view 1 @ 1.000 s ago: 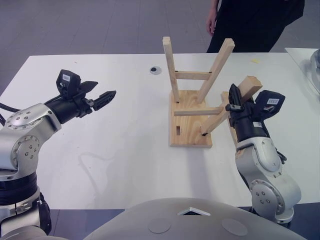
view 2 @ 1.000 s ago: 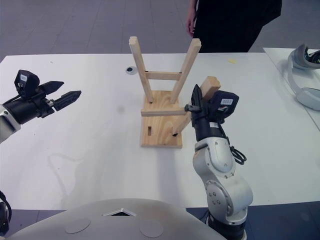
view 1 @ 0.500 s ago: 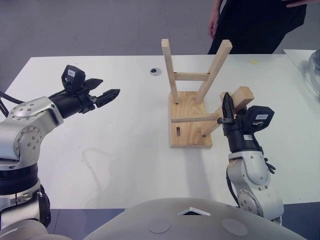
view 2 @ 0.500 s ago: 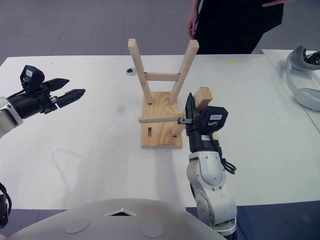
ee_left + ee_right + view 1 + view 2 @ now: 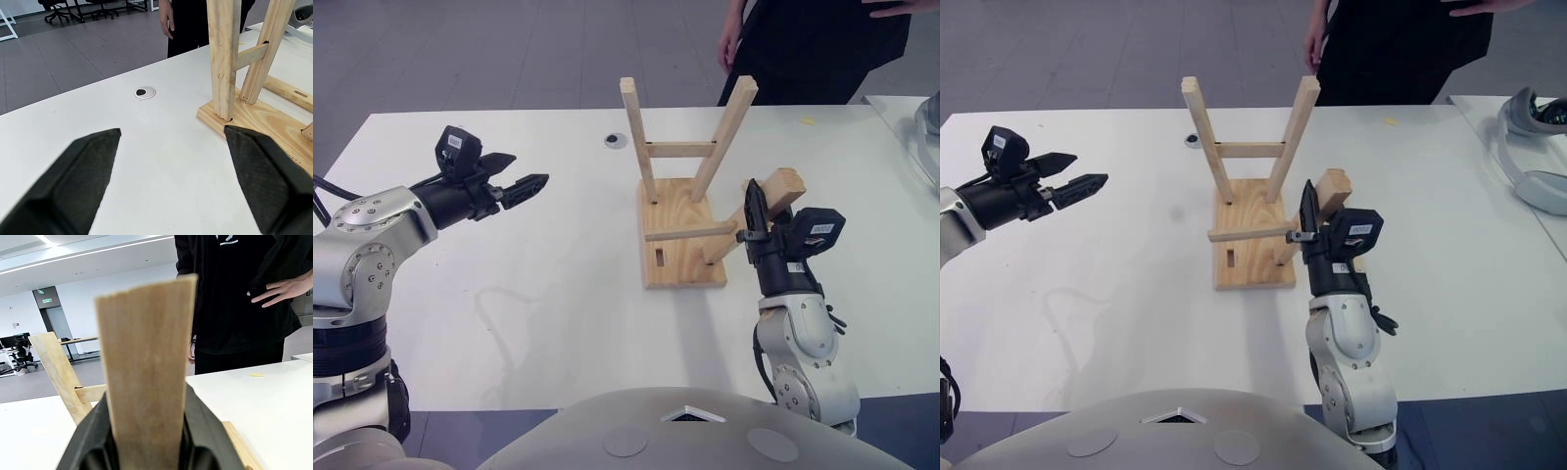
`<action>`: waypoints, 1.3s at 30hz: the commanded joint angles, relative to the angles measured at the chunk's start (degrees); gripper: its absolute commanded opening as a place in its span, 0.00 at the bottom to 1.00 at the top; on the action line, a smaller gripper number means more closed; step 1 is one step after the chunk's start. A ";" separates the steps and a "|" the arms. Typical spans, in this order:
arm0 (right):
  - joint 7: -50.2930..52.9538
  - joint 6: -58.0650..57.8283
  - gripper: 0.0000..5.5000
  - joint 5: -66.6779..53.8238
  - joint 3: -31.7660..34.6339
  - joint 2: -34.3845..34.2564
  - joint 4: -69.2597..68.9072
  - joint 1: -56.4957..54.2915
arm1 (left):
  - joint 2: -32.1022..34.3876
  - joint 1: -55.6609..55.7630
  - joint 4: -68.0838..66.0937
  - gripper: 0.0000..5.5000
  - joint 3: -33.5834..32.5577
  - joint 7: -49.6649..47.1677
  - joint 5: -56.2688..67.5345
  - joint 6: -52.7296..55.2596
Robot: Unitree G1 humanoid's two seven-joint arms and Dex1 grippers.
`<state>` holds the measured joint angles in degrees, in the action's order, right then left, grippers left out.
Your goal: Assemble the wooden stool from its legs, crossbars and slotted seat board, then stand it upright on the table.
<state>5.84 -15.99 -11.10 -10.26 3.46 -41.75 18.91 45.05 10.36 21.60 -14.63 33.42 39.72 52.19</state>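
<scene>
Black right gripper (image 5: 751, 208): fingers pinched on a tilted leg (image 5: 783, 186). A crossbar (image 5: 690, 233) juts left from it over the seat board (image 5: 680, 272). Board lies flat mid-table, with two far legs (image 5: 639, 142) upright on it, joined by a rung (image 5: 680, 150). Left gripper (image 5: 516, 184): fingers spread wide, raised over the table's left part. White table (image 5: 558, 294); round grommet (image 5: 614, 140) on its far side. Grey floor (image 5: 509, 49) beyond.

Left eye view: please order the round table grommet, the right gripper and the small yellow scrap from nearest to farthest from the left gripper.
1. Round grommet, far side of the table, left of the stool.
2. Right gripper, right of the stool, shut on a leg.
3. Yellow scrap, far right of the table.
</scene>
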 commanded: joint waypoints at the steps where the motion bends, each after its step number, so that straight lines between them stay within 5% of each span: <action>1: -3.55 -11.81 0.19 -0.80 -0.13 3.39 13.20 3.12 | -0.64 1.74 -0.02 0.71 -0.21 -0.86 -0.52 -0.30; 24: -5.73 -21.89 0.19 -9.31 7.41 7.84 12.35 -4.41 | -6.42 -3.49 4.51 0.71 -2.98 -6.86 -1.09 -2.25; 34: -5.79 -20.57 0.51 -7.80 7.57 6.74 13.66 -6.71 | -6.50 -3.00 3.42 0.71 -2.26 -6.78 -1.98 -3.47; 39: -6.76 -17.16 0.51 -11.16 9.85 4.10 10.93 -10.55 | -7.07 -2.99 3.53 0.71 -1.94 -6.73 -2.50 -3.86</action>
<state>-0.95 -30.31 -21.07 -1.21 8.36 -33.34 8.42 38.25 7.15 25.00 -16.87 26.87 37.77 48.66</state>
